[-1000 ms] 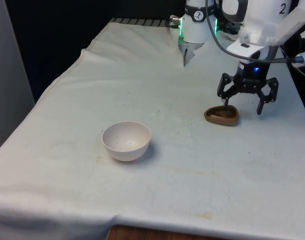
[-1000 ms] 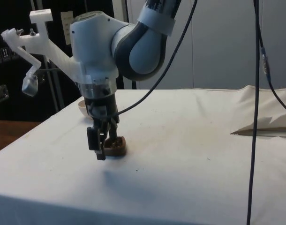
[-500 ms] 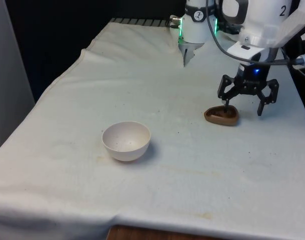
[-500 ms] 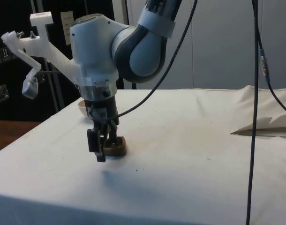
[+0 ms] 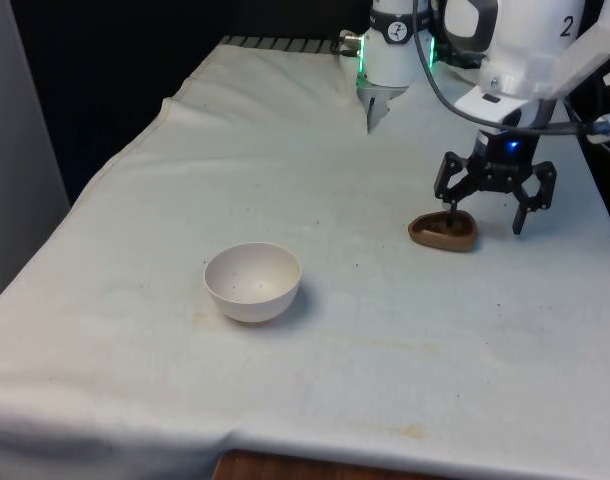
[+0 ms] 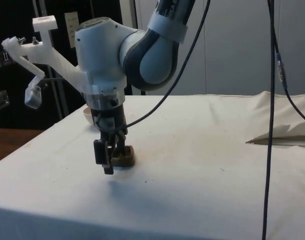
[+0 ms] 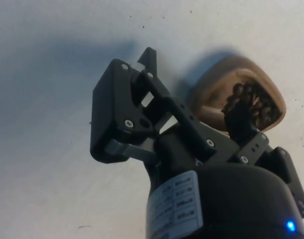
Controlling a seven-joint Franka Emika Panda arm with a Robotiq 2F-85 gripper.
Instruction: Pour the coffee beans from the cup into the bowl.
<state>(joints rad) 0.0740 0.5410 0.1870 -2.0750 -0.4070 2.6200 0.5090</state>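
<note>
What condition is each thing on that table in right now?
Cup: brown, standing on the cloth, coffee beans inside.
Bowl: white, upright, no heap of beans in it, apart from the cup.
Tool: open, one finger dipping into the cup, the other outside.
Cloth: white, lightly stained.

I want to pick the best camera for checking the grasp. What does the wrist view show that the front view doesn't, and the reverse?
Wrist view alone: dark coffee beans inside the brown cup, with one finger reaching over them. Front view alone: the white bowl, apart from the cup toward the front view's left, on the white cloth. Both: the open gripper at the cup, one finger at its rim.
</note>
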